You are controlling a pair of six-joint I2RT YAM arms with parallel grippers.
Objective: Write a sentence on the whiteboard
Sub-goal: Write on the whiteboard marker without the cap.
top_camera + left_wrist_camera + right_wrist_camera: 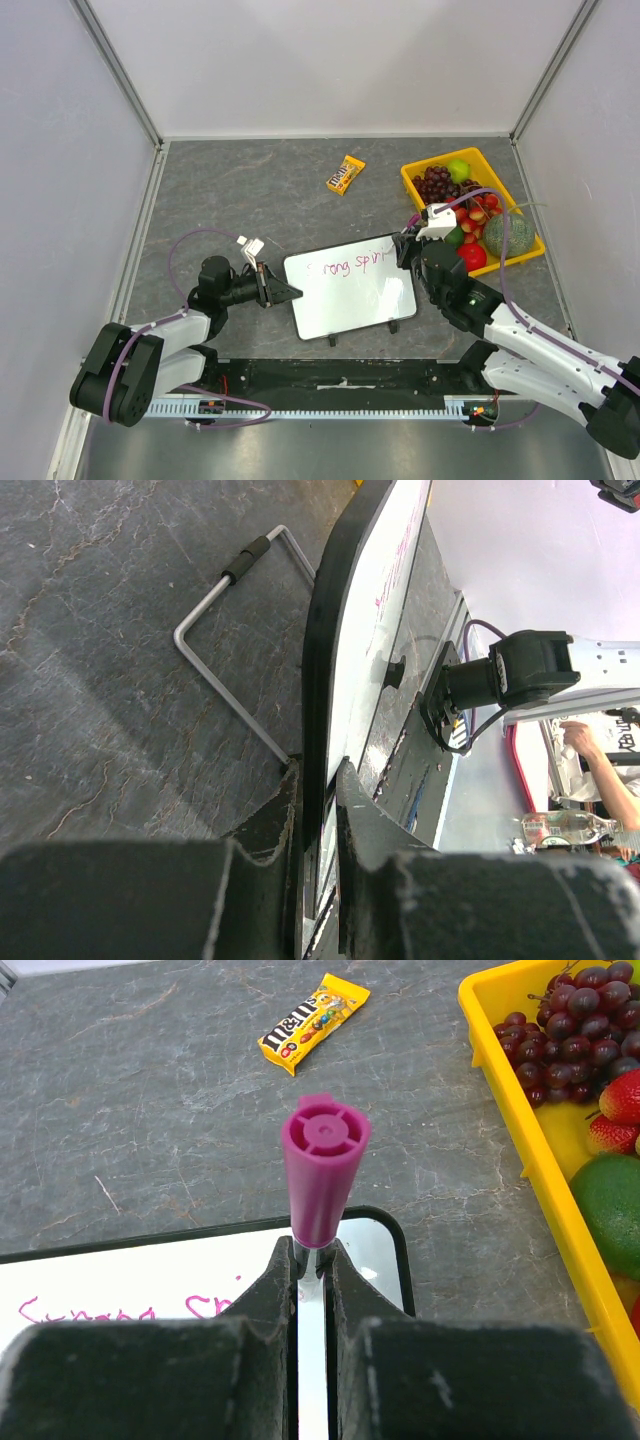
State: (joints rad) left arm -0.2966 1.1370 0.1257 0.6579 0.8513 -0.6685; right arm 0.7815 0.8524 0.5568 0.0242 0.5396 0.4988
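Note:
The whiteboard (350, 288) lies in the middle of the table, tilted, with pink handwriting (347, 264) near its top edge. My left gripper (283, 291) is shut on the board's left rim (318, 680). My right gripper (413, 243) is shut on a marker with a magenta cap (322, 1167) held upright over the board's far right corner (385, 1235). In the right wrist view part of the pink writing (90, 1312) shows on the board to the left of my fingers (272, 1290).
A yellow tray (418, 189) of fruit stands at the back right, close to the right arm. A yellow candy packet (347, 174) lies behind the board. A wire stand (225, 630) sticks out from under the board's left side.

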